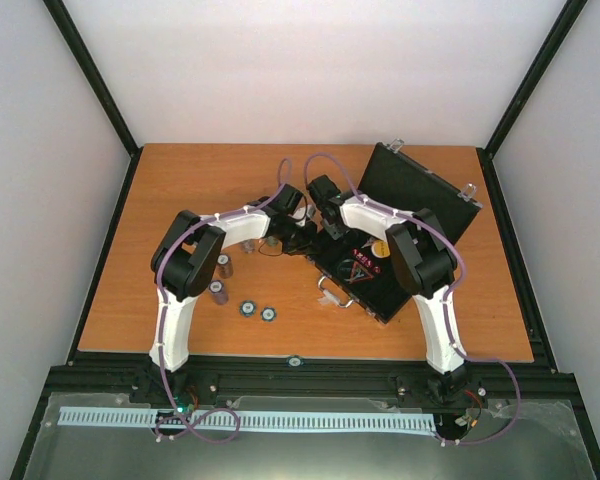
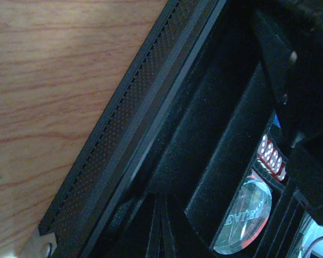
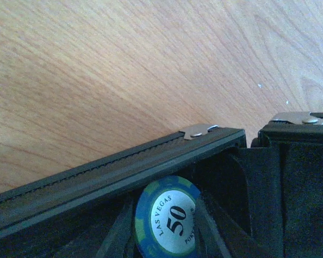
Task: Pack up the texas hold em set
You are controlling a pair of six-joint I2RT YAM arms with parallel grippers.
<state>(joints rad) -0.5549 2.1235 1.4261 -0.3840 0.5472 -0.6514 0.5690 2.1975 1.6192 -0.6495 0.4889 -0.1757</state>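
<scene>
The black case lies open at centre right, its lid raised behind it. My right gripper is over the case's far left corner and is closing on a blue "Las Vegas 50" chip just inside the case rim. My left gripper hangs over the case's left edge; in the left wrist view its dark fingers seem closed together with nothing in them, above the black foam slots. Red dice and a clear round disc sit in the case.
About four chip stacks stand on the wooden table left of the case, with two flat blue chips near the front. A silver handle sticks out of the case's front side.
</scene>
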